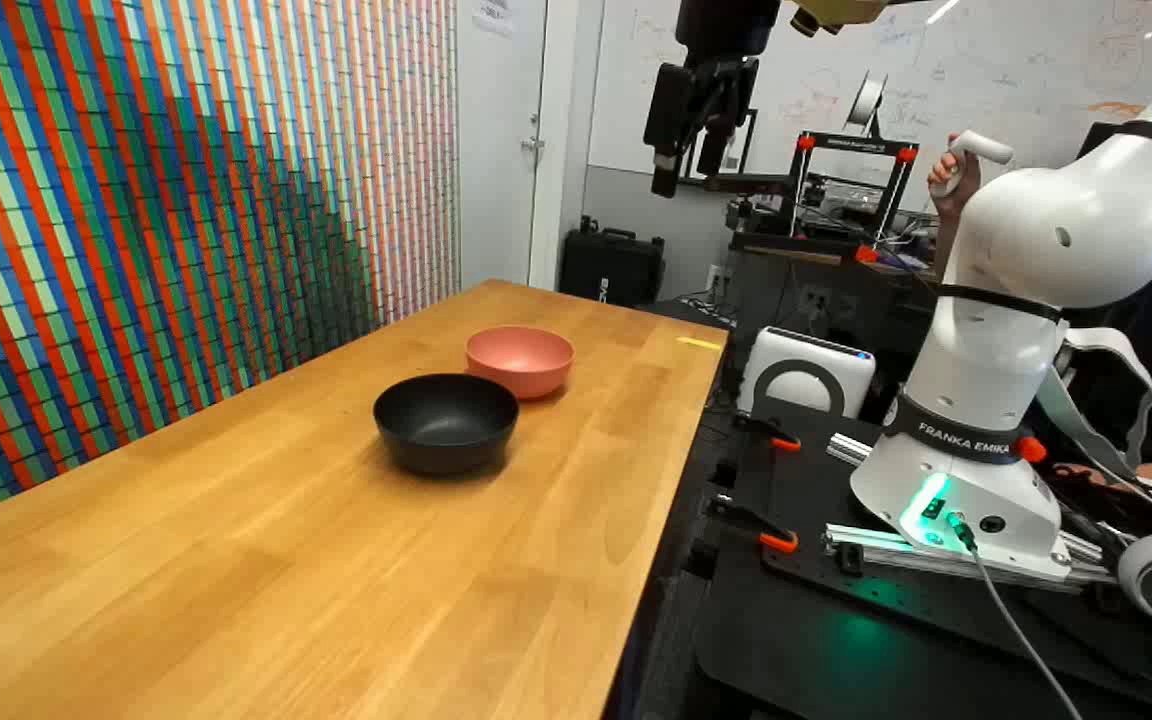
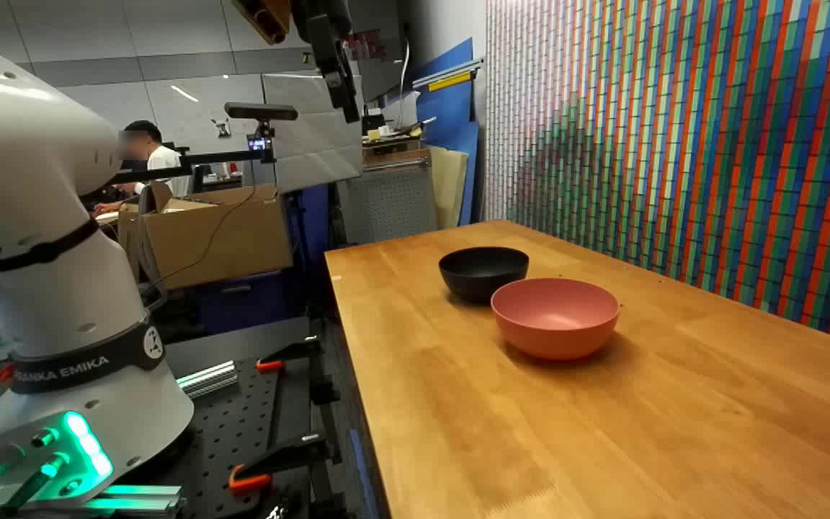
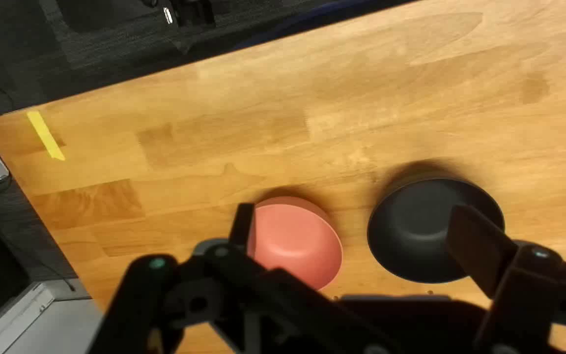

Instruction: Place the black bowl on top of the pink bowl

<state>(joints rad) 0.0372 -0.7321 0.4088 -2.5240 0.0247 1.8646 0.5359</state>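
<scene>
The black bowl (image 1: 446, 425) stands upright on the wooden table in both exterior views (image 2: 483, 272). The pink bowl (image 1: 520, 360) stands upright close beside it, also in both exterior views (image 2: 556, 317). In the wrist view the black bowl (image 3: 423, 231) is on the right and the pink bowl (image 3: 295, 243) on the left, with a strip of table between them. My gripper (image 3: 353, 215) is open and empty, high above the table. Its fingers cover part of each bowl in the wrist view. It hangs at the top in both exterior views (image 1: 689, 172) (image 2: 349, 112).
The wooden table (image 1: 336, 560) ends at an edge facing the robot base (image 1: 966, 490). A yellow tape strip (image 3: 45, 135) lies near one table corner. A multicoloured wall panel (image 2: 674, 144) runs along the far side. Orange-tipped clamps (image 1: 778, 541) sit by the base.
</scene>
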